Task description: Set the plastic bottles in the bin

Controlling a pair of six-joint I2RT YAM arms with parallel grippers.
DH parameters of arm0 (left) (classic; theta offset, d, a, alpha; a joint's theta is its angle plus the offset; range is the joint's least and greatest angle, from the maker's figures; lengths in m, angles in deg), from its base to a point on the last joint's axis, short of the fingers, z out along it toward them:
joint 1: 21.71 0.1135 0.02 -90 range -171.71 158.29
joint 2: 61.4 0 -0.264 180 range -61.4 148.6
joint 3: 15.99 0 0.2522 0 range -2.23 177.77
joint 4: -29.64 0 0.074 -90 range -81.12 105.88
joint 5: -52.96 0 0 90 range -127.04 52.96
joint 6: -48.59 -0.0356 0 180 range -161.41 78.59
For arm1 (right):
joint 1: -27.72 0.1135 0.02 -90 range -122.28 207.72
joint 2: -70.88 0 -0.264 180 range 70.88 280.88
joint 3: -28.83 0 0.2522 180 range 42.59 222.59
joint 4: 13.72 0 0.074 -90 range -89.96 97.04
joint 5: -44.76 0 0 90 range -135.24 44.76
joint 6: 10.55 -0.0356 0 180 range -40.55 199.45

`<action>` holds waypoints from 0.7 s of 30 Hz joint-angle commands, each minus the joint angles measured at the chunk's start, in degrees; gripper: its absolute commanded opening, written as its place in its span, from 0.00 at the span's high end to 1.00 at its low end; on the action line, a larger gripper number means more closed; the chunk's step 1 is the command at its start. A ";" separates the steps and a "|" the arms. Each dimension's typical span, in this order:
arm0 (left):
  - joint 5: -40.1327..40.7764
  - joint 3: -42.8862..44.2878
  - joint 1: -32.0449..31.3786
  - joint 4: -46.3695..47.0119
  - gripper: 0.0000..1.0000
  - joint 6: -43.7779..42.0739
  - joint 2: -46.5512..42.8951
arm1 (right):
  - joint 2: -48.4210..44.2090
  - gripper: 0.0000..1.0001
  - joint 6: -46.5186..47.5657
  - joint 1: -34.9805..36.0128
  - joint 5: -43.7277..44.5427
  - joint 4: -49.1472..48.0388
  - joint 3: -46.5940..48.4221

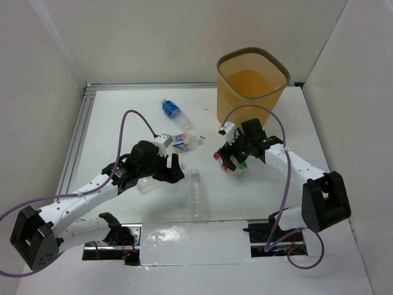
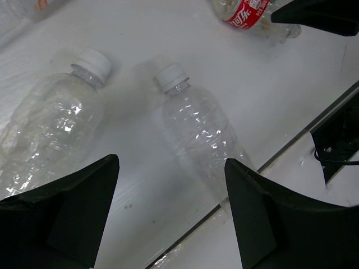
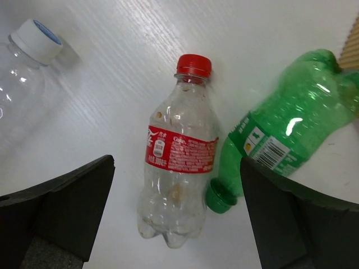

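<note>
Hanging low over the white table (image 1: pixel 110 123), the left claw (image 2: pixel 171 168) had its two dark fingers (image 2: pixel 67 218) spread wide and gripped nothing. A clear bottle (image 2: pixel 199 129) with a white cap lay on its side below the gap. Its lower end ran close to the tip of the finger on the right of the wrist view. A second clear bottle (image 2: pixel 50 129), also white-capped and badly crumpled, lay near it, partly hidden behind the other finger.

The right claw (image 3: pixel 176 168) was open as well, wide and empty, hovering above the red-capped bottle (image 3: pixel 179 112). That bottle lay flat with its red label up and its cap pointing away from the claw. The green bottle (image 3: pixel 291 123) lay just beside it at an angle. Its green cap sat close against the red-capped bottle's lower half, and whether the two touched could not be told.

Farther back on the table lay the blue-labelled bottle (image 1: pixel 171 109), on its own near the far edge. Between it and the left claw lay a labelled bottle (image 1: pixel 186 142), clear with an orange and blue band. The bin (image 1: pixel 252 86) stood upright at the far right of the table, beyond the right claw. All six bottles lay on the table outside it.
</note>
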 commanded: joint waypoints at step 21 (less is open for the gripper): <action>2.44 2.56 -10.13 6.94 0.13 2.89 12.43 | 9.10 0.62 1.43 6.03 7.98 -7.89 -5.88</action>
